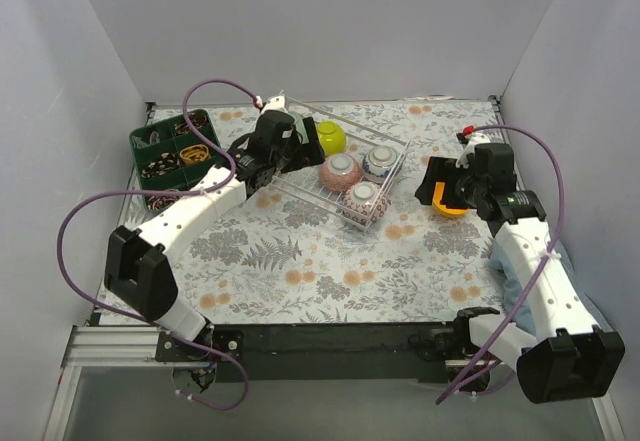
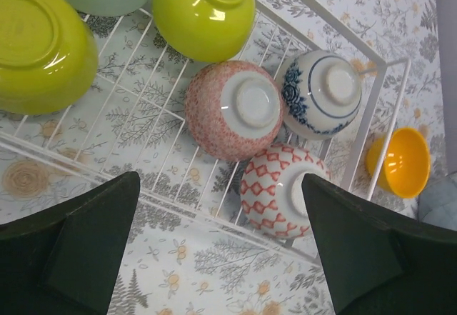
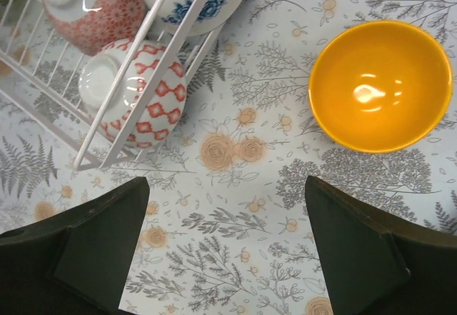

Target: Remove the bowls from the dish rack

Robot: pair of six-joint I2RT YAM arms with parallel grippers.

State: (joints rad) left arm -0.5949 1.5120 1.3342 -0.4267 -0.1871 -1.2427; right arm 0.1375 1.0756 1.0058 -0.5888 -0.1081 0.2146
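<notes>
My right gripper (image 3: pixel 228 251) is spread wide, orange bowl (image 3: pixel 380 85) just beside it, right of the dish rack (image 3: pixel 153 65); my left gripper (image 2: pixel 221 251) gapes above the rack.

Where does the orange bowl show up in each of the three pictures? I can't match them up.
Top external: the orange bowl sits right of the dish rack, partly hidden by the right gripper.
Left wrist: at the right edge, outside the rack.
Right wrist: upper right, open side up.
Shared landmark: the red-diamond bowl in the rack's corner.
</notes>
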